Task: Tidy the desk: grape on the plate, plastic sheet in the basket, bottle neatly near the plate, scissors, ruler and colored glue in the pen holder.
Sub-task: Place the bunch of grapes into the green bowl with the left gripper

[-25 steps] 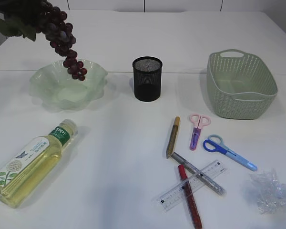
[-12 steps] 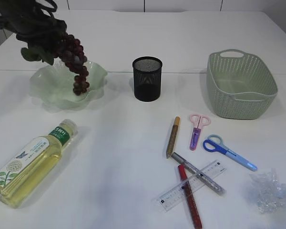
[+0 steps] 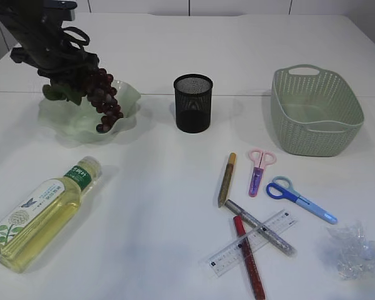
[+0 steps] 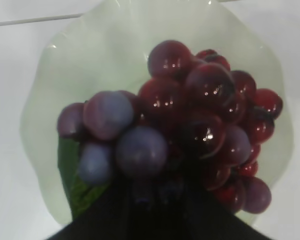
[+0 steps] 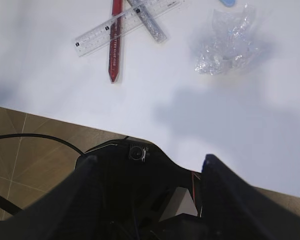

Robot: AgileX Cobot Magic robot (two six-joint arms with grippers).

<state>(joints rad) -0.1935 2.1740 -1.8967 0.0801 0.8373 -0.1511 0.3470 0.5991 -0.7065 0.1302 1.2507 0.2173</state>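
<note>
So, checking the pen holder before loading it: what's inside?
The black mesh pen holder shows nothing sticking out, and its upper interior looks empty; the bottom is hidden by its wall.

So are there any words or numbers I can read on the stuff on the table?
Bottle: the label has a green band with white characters and small print beside a flower picture, all too small to read.
Clear ruler: tick marks and tiny numbers along its edge, too blurred to read in either view.
Glitter glue pens: white print on the red one, partly readable as "GLITTER GLUE".
Scissors, pen holder, basket: no writing seen.
</note>
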